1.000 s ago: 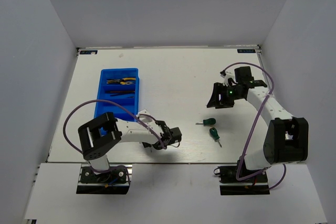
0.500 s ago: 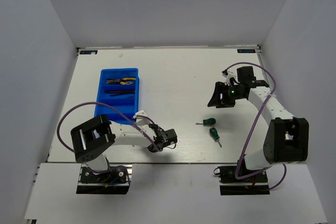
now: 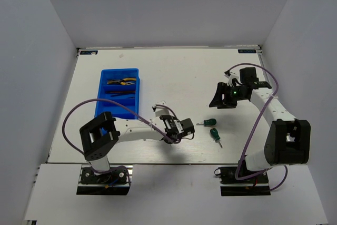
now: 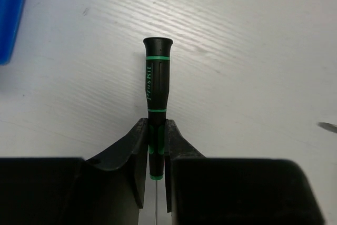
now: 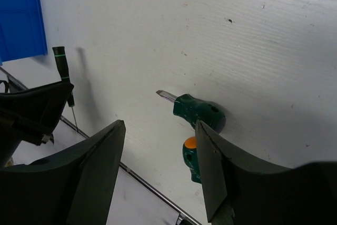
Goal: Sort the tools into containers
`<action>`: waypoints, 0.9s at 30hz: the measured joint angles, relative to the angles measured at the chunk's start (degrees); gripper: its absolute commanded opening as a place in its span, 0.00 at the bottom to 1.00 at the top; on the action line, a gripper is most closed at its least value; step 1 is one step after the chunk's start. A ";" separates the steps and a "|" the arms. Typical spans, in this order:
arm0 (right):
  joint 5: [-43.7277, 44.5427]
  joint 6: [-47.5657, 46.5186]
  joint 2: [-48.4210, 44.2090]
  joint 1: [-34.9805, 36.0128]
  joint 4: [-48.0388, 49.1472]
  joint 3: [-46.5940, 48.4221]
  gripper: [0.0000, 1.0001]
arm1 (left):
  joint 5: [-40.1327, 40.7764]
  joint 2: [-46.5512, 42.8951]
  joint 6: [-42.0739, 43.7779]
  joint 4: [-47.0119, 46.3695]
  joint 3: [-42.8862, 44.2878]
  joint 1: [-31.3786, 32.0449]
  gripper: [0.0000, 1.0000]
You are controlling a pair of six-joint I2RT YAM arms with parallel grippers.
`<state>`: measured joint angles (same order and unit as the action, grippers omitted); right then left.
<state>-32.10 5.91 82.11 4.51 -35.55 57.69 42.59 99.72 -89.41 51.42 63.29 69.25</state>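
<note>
Since a second ago the left arm has swung to the right across the surface (image 3: 168,72), away from the near edge and closer to the two stubby screwdrivers (image 3: 209,123), and its jaws have narrowed. The right arm has barely shifted.

The left end effector (image 4: 156,130) is now clenched on the thin screwdriver (image 4: 157,85), both fingers pressed against the lower part of the black-and-green handle. The rest of the handle sticks out past the fingertips and the thin shaft runs back between them. In the right wrist view the tool casts a separate shadow on the surface, so it looks lifted.

The right end effector (image 3: 224,98) hangs released, jaws wide, nothing between them, above the surface beyond the stubby screwdrivers, which lie close together between the two arms.

Over at the left, the blue tray (image 3: 101,90) holds yellow-handled pliers (image 3: 121,81) in its far compartment and dark tools (image 3: 121,94) in the next one.
</note>
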 measured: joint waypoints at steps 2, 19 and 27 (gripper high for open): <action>-0.09 0.00 -0.04 -0.07 0.11 -0.39 0.62 | 0.15 -0.09 0.94 0.90 2.58 0.09 0.11; -1.18 0.00 -0.68 -0.52 0.24 -0.61 0.60 | 6.78 -8.83 3.08 10.43 11.37 -11.82 0.03; -2.05 0.00 -1.42 -1.20 0.66 -1.33 0.60 | 8.46 -11.76 3.39 12.35 11.47 -26.77 0.00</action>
<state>-34.15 5.91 80.68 3.31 -34.89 56.36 51.05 87.96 -86.02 63.77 74.76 42.48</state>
